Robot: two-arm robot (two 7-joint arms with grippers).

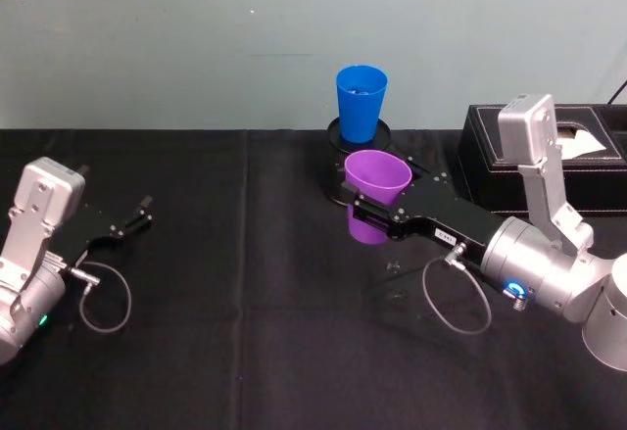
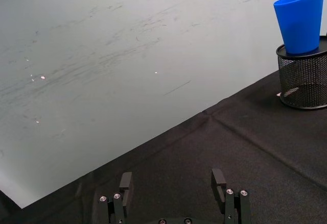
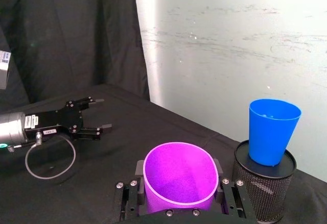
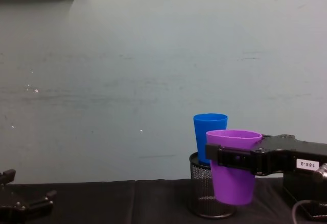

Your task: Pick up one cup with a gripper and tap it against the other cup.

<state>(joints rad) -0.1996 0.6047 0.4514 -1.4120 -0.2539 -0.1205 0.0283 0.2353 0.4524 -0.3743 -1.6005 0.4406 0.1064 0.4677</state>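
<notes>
The left gripper (image 2: 171,177) is resting low near the left edge of the black-clothed worktop (image 1: 245,352), its claw spread wide and holding nothing. Near the middle of the back edge, the blue cup (image 1: 361,104) is standing upright on an upturned black wire-mesh pen holder (image 4: 200,196). Just in front of it and not touching it, the purple cup (image 1: 375,185) is hanging upright above the cloth. The right gripper (image 1: 361,212), reaching in from the right edge, is clamping the purple cup around its middle.
</notes>
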